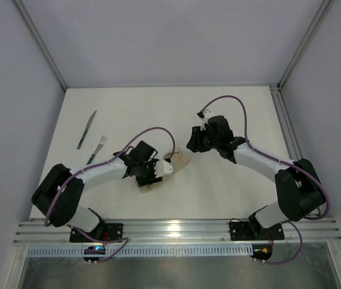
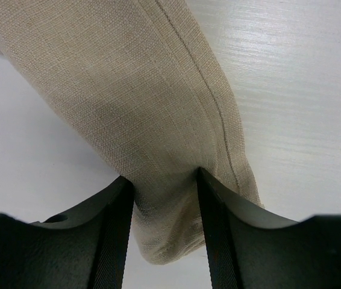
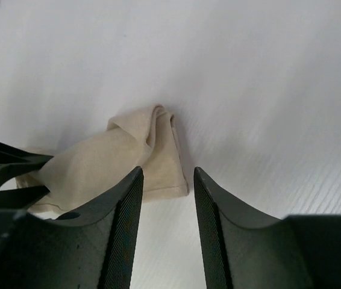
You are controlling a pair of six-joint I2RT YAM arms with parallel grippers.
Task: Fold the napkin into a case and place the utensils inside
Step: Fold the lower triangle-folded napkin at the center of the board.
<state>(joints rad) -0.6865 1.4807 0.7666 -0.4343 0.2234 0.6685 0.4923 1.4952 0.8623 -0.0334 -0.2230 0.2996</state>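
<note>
Left gripper (image 2: 161, 177) has its black ribbed jaws partly open around one end of a thin, crumpled beige-tan cloth napkin (image 2: 128, 78) at the middle of the white table (image 1: 218, 186).
The napkin lies bunched between the two arms; the right gripper (image 3: 167, 171) hovers near its other end, jaws partly apart, holding nothing. Well apart, at the table's left, a slim knife (image 1: 87, 129) with a dark teal-green handle lies beside a matching fork (image 1: 97, 149).

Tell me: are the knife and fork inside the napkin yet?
No, the knife and fork lie bare on the table, left of the napkin.
</note>
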